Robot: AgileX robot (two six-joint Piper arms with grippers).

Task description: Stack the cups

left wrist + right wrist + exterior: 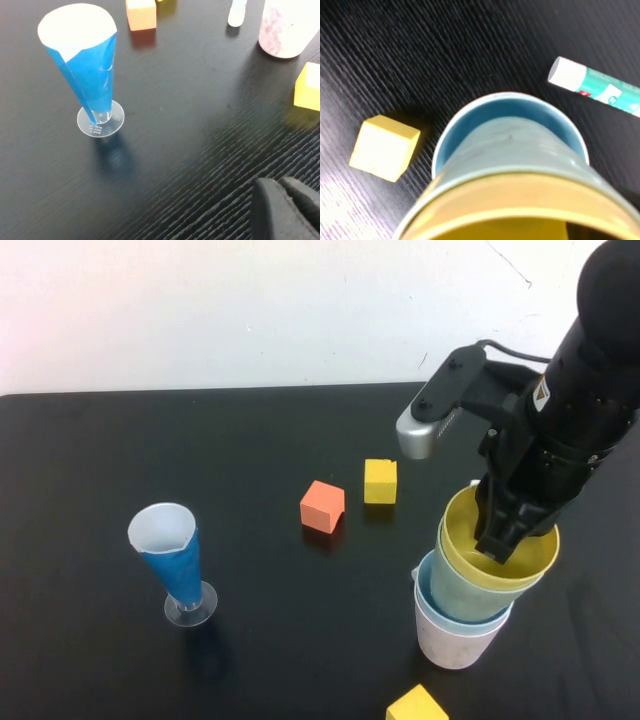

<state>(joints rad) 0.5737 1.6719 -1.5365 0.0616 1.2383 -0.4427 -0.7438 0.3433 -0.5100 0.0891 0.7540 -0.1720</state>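
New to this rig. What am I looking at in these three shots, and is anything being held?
It is a two-armed table robot stacking cups. The overhead picture looks down from the robot's own side; the other two come from cameras on each wrist.

On the black table, four plain tapered plastic cups are nested: pink cup at the bottom, then light blue cup, green cup and yellow cup on top. The right gripper reaches into the yellow cup but isn't holding it.

Also there: a blue-and-white paper cone on a clear base, an orange block, two yellow blocks, and a white-capped teal tube.

The left gripper hovers shut near the cone, holding nothing.
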